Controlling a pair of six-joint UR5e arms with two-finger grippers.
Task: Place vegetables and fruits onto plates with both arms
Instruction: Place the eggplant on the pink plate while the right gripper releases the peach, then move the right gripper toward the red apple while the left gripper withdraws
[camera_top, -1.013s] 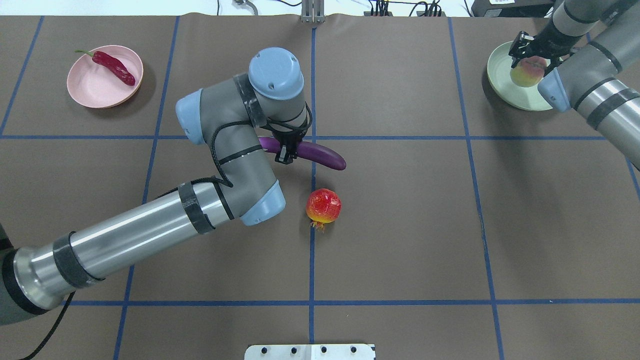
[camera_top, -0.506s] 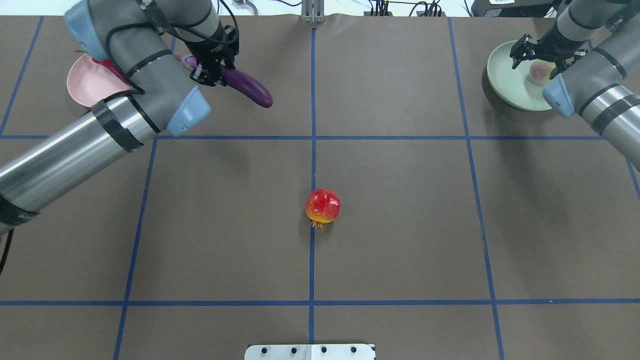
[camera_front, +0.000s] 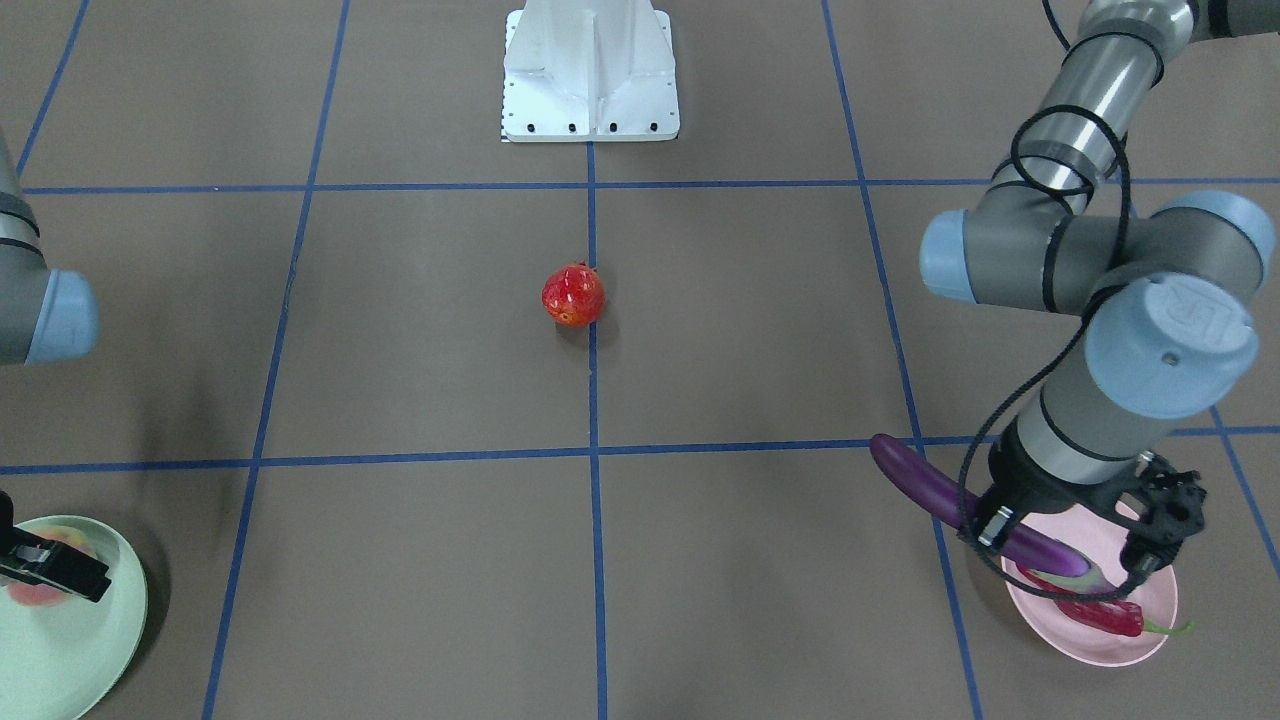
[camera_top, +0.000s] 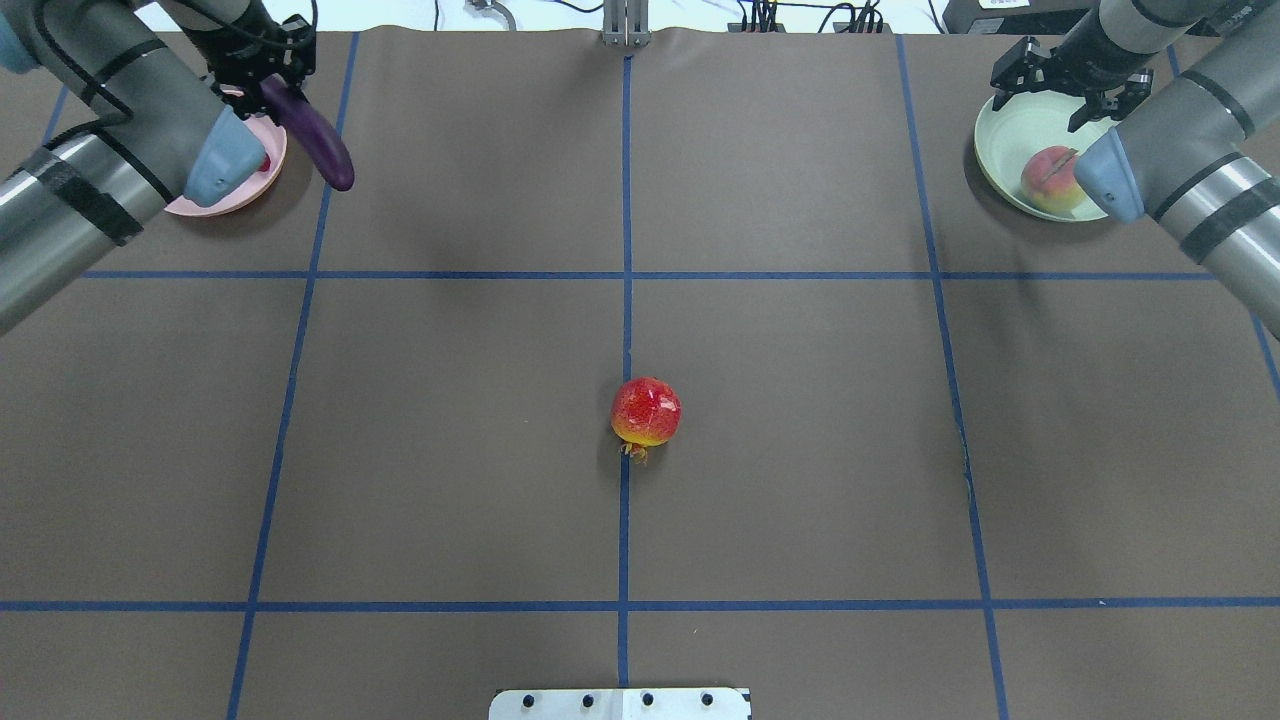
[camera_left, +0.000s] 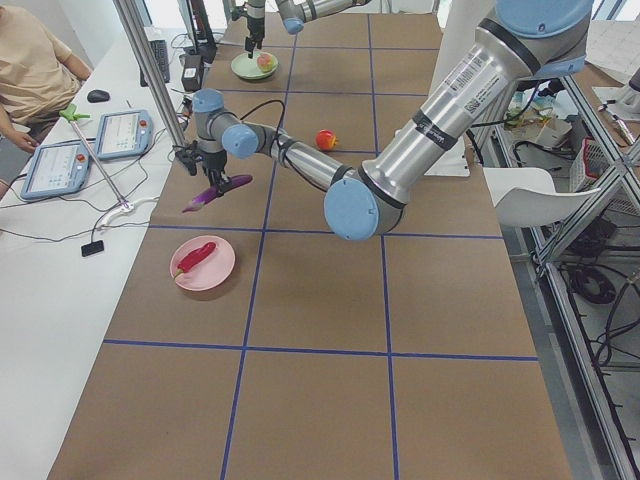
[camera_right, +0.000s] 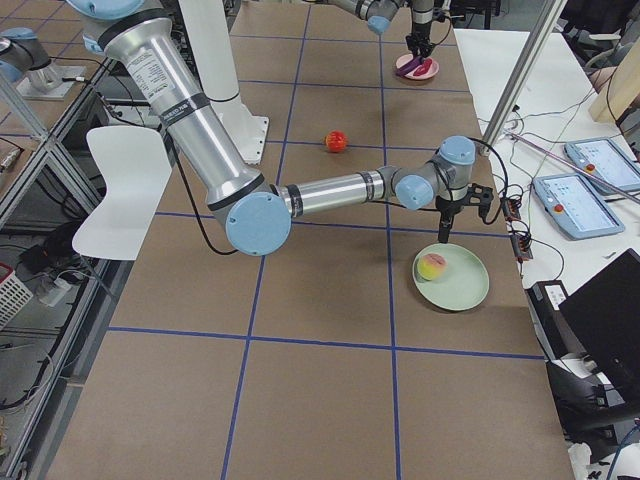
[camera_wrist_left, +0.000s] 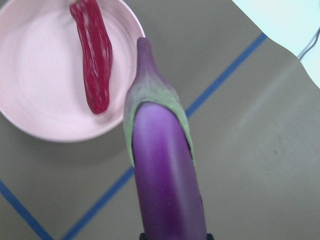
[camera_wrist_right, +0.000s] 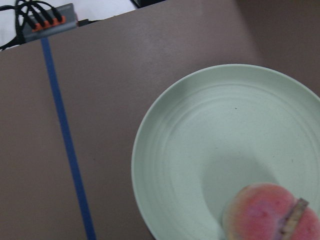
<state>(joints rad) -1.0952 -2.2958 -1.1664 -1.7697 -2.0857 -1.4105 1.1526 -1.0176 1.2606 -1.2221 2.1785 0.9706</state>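
Observation:
My left gripper (camera_top: 262, 75) is shut on the purple eggplant (camera_top: 312, 135) and holds it in the air beside the pink plate (camera_top: 222, 207). The eggplant's stem end points over the plate's rim in the left wrist view (camera_wrist_left: 165, 190). The red chili (camera_wrist_left: 92, 75) lies on the pink plate (camera_wrist_left: 40, 85). My right gripper (camera_top: 1060, 85) is open and empty above the far side of the mint plate (camera_top: 1010, 140). The peach (camera_top: 1048, 178) lies on that plate. The pomegranate (camera_top: 646, 411) sits alone on the mat near the middle.
The white base block (camera_top: 620, 703) is at the near edge. Cables and plugs run along the far edge (camera_top: 800, 15). A seated person (camera_left: 30, 70) and tablets (camera_left: 122, 133) are at a side table beyond the pink plate's end.
My left arm carried the eggplant from the table's middle to the far left, beside the pink plate. My right gripper let go of the peach and drew back; the peach now rests on the mint plate.

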